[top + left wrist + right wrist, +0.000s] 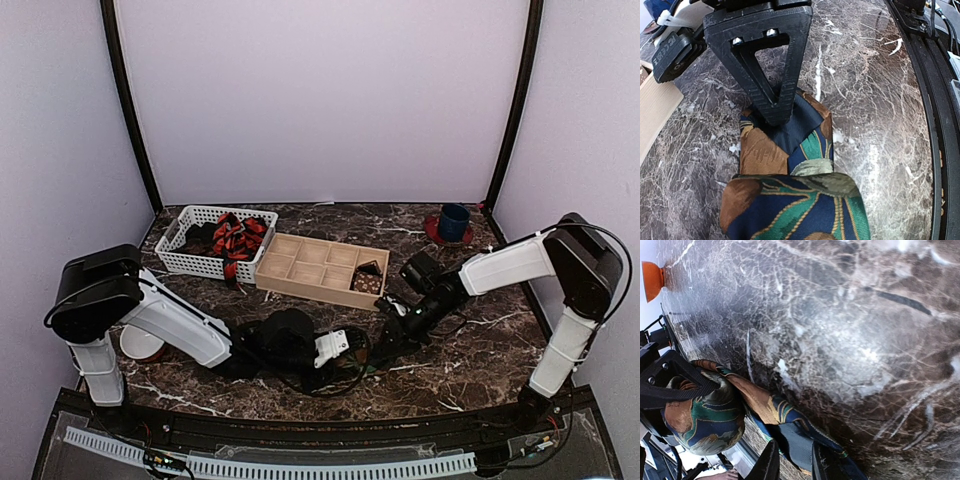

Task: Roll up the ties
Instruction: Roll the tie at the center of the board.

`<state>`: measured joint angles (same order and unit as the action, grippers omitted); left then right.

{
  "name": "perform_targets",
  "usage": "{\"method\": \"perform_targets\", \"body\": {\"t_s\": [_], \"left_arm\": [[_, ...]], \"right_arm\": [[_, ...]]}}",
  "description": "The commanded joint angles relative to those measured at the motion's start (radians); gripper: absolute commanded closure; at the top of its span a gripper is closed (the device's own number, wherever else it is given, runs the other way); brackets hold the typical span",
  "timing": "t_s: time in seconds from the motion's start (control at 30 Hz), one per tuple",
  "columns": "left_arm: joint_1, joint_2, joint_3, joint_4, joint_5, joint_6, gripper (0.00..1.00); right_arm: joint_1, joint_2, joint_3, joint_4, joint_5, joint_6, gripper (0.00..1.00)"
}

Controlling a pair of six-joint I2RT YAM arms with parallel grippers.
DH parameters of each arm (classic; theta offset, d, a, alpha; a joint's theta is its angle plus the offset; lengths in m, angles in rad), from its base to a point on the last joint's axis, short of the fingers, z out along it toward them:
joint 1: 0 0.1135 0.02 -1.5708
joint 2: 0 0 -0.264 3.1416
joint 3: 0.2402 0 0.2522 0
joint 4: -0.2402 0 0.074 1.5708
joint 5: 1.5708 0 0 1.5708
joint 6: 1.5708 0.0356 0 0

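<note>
Lower centre, the right gripper [796, 466] pinches the blue, green and brown patterned fabric necktie [790, 432] by its tail. The left gripper [347, 346] touches the partly rolled end; whether it grips is unclear.

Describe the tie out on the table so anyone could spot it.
On the marble table, look front-centre between the left tool and right tool. The tie is partly rolled, navy with green and brown patches, unlike the red-and-black ones in the basket.
</note>
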<state>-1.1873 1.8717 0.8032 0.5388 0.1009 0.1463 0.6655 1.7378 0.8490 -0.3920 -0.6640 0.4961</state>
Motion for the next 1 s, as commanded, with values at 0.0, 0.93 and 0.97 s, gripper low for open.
{"method": "perform_targets", "body": {"t_s": [0.0,0.93,0.97], "left_arm": [[-0.003,0.001,-0.016,-0.118,0.011,0.031,0.64],[-0.025,0.107,0.037,-0.237,0.002,-0.015,0.64],[-0.026,0.108,0.036,-0.237,0.001,-0.018,0.64]], "right_arm": [[0.006,0.043,-0.023,-0.048,0.125,-0.011,0.76],[0.143,-0.097,-0.089,0.326,-0.082,0.248,0.47],[0.145,-0.09,-0.091,0.335,-0.082,0.253,0.48]]}}
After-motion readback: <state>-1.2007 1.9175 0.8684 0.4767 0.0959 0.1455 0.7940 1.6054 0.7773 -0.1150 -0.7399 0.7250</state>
